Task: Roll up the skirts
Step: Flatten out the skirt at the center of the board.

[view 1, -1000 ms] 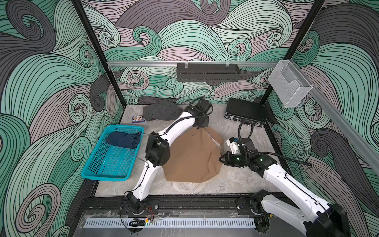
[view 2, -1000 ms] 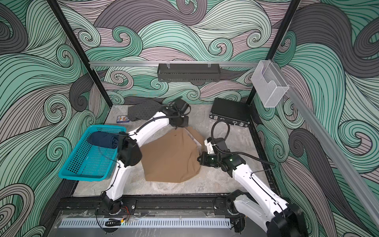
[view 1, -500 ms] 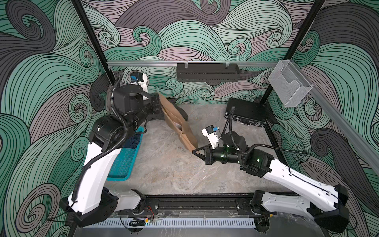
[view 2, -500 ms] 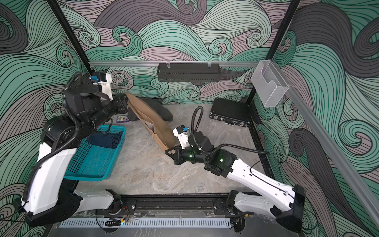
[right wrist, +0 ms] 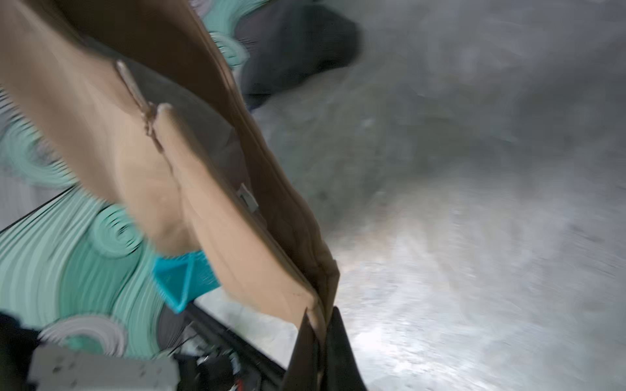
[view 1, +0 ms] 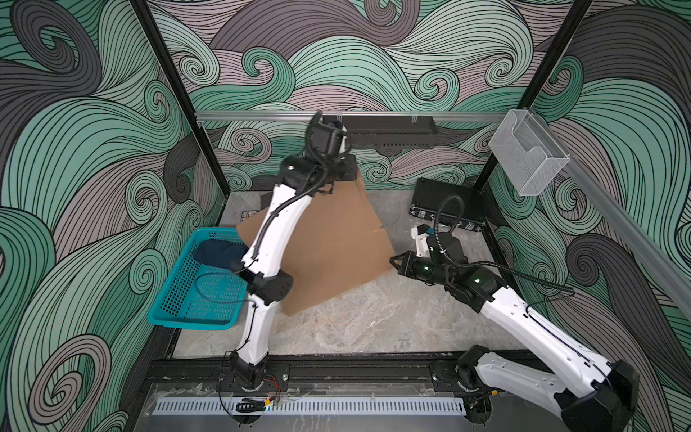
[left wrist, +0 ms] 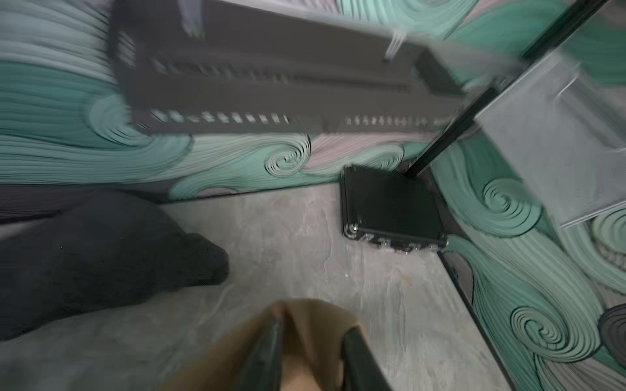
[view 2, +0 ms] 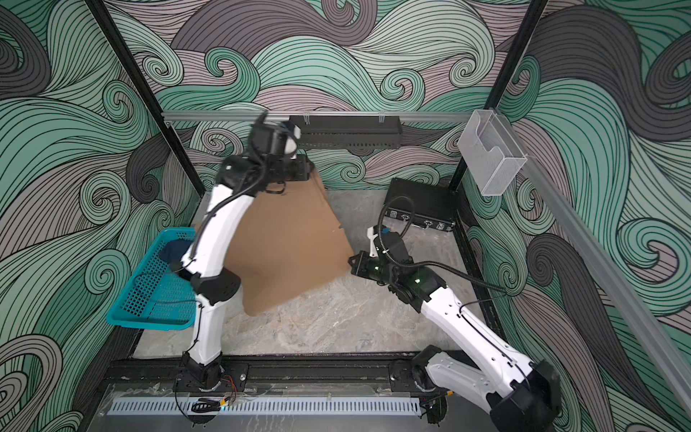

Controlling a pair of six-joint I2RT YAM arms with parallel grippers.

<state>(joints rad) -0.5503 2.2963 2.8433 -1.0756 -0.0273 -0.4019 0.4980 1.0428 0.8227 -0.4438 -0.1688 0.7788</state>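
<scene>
Left pincer (view 1: 349, 172): it is raised high, close to the back wall. In the blurred left wrist view its fingers (left wrist: 267, 355) are seen partly apart with tan cloth bunched between them. Whether that cloth is gripped cannot be told.
Right pincer (view 1: 392, 260): it is held lower than the left pincer and nearer the front. Its jaws are pressed together on a corner of the tan cloth, as seen in the right wrist view.
Tan skirt (view 1: 336, 239): it is stretched as a wide sheet between the two pincers, with its top corner at the left pincer and a side corner in the right pincer. The rest hangs below the left pincer towards the tabletop (view 1: 374, 318). Whether the lowest edge touches the surface cannot be told.
Dark grey skirt (left wrist: 101, 250): it is seen lying on the tabletop below the left pincer, near the back wall and well apart from the right pincer. The blur hides any pattern on it.
Dark blue skirt (view 1: 217, 252): it is found inside the teal basket (view 1: 187, 323), well below the left pincer and on the side away from the right pincer.
Black case (view 1: 422, 194): it lies flat on the tabletop by the back wall, beyond the right pincer, and is touched by neither pincer.
</scene>
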